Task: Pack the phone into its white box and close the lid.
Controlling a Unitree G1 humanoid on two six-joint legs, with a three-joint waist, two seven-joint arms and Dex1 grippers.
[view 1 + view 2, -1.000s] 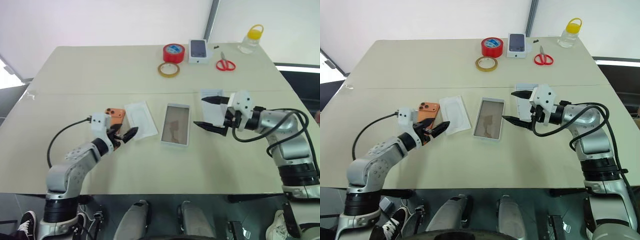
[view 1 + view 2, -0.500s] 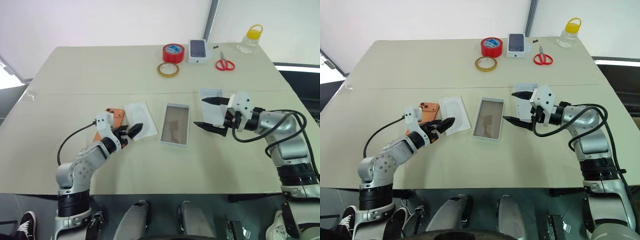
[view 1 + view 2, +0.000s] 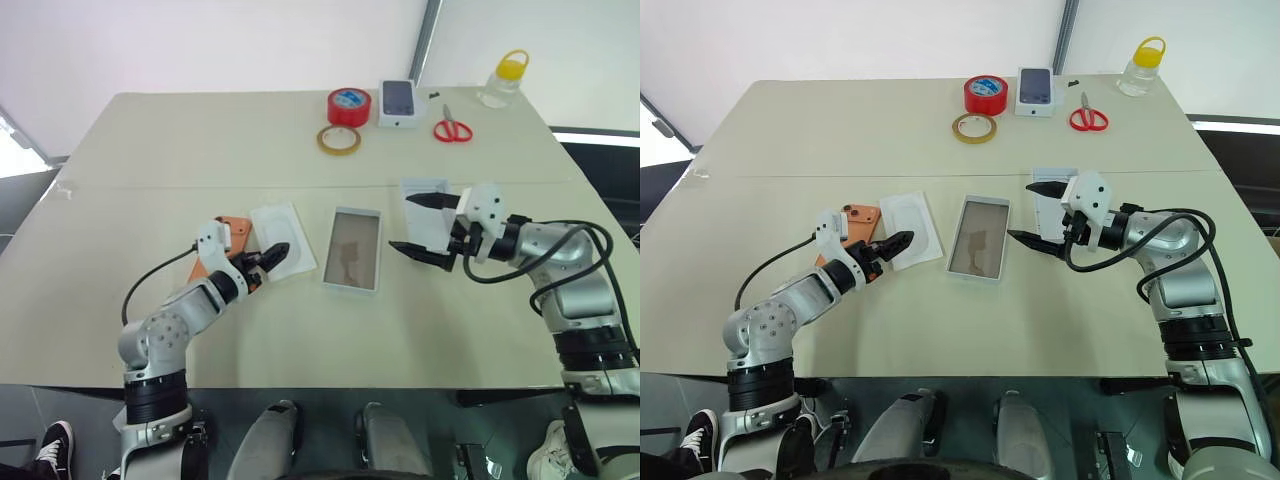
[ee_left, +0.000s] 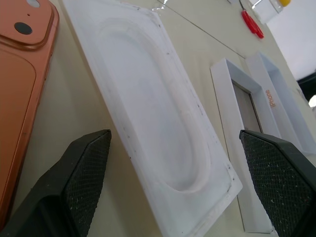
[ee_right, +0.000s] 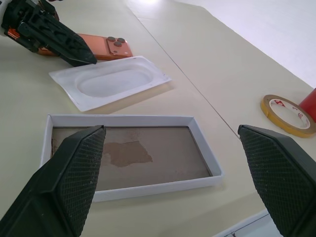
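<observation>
The orange phone [image 3: 232, 230] lies back up on the table's left side, its near end hidden behind my left gripper [image 3: 268, 257]. That gripper is open, low over the table between the phone and a flat white card insert [image 3: 283, 240]. The white box [image 3: 352, 249] lies open at the centre, showing a greyish floor. To its right the lid [image 3: 425, 215] rests inside up. My right gripper [image 3: 400, 223] hangs open above the lid's left edge, holding nothing. In the right wrist view the box [image 5: 128, 153] lies just ahead of the right gripper's fingers.
Along the far edge stand a red tape roll [image 3: 348, 105], a tan tape ring [image 3: 338, 139], a small white carton with a dark phone picture [image 3: 397, 102], red scissors [image 3: 452, 129] and a yellow-capped bottle [image 3: 502, 80]. Bare tabletop [image 3: 330, 330] runs along the near edge.
My left wrist has rolled and its elbow has swung in to the right, while the gripper stays beside the phone and insert. The right arm has not moved.
</observation>
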